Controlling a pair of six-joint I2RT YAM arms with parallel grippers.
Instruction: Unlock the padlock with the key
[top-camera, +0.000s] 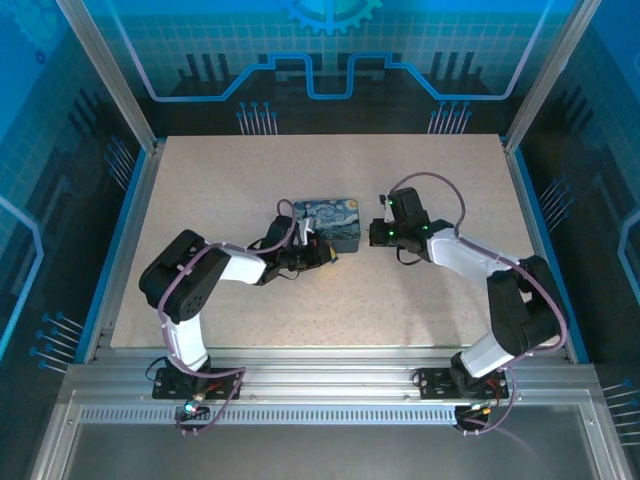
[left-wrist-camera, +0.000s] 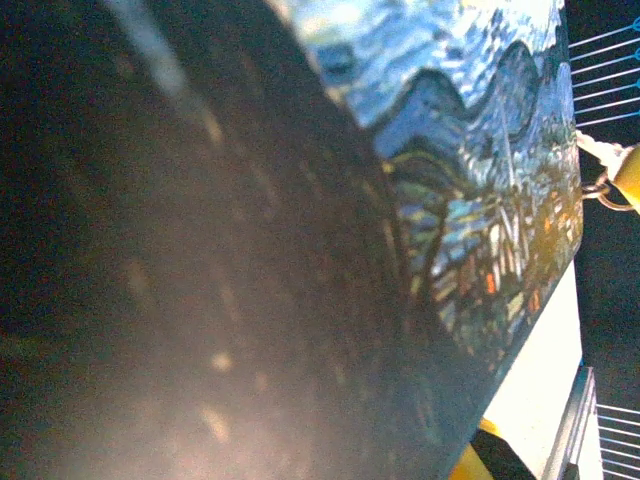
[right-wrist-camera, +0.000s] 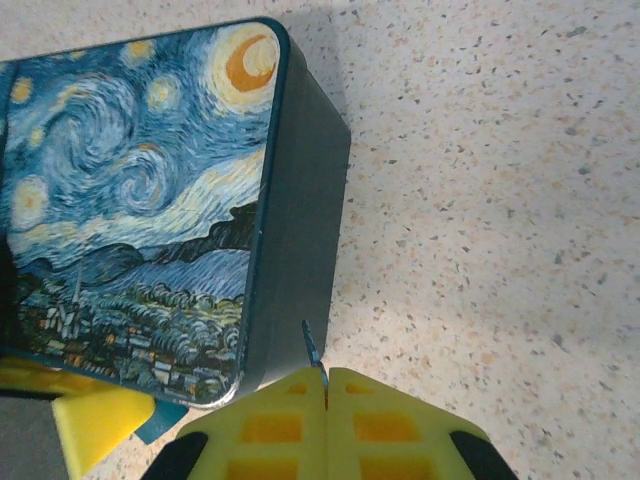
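At worktop (top-camera: 220, 190) centre, right end effector (right-wrist-camera: 326, 384) clenches the key (right-wrist-camera: 310, 346) by its end, so insertion load could twist it loose; left end effector (top-camera: 320, 255) grip cannot be told.

Your tabletop (top-camera: 250, 180) is a pale, speckled surface. One thing lies directly on it: a dark blue box (top-camera: 328, 222) with a swirling night-sky lid, resting flat on its base. Seen from your right pincer (right-wrist-camera: 327, 375), the box sits just ahead and to the left, its dark side wall near the fingertips, and bare tabletop spreads ahead and to the right. Your left pincer (top-camera: 328, 255) is just beside the box's front side.
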